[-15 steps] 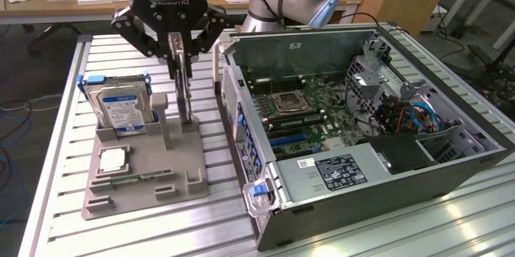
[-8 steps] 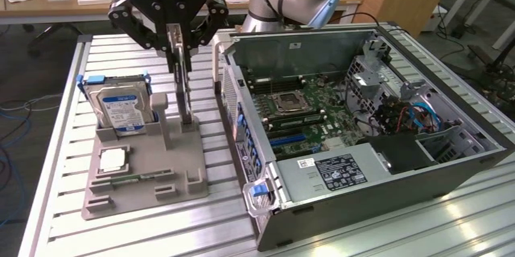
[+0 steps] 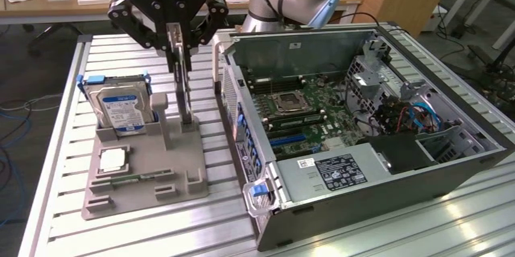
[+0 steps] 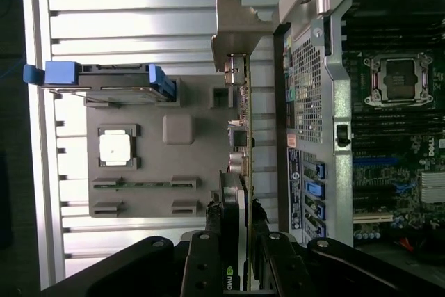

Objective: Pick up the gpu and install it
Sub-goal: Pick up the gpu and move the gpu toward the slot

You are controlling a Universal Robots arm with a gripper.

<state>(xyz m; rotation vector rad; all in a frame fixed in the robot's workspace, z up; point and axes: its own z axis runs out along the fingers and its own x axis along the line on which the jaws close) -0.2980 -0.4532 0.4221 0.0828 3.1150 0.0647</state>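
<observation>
exterior view. the gripper hangs over the grey fixture tray on the slotted metal table. its black body carries white lettering that reads "robotiq". the fingers are clamped on the gpu, one on each face. the card stands upright and edge-on, with its lower end at the tray's slotted holder; whether it is seated there cannot be told. a hard drive in a blue carrier stands in the same tray, toward the exterior view's left. its blue-and-white label is not legible. the open computer case lies just beside the tray on the exterior view's right. a black label with white print sits on the case's power supply; the text cannot be read.

wrist view. the gripper holds the gpu between its fingers, pressed against both faces. the card's silver bracket is at the end away from the gripper. a small pale logo shows on the card near the fingers, not readable. the card stands between the tray and the case.
</observation>
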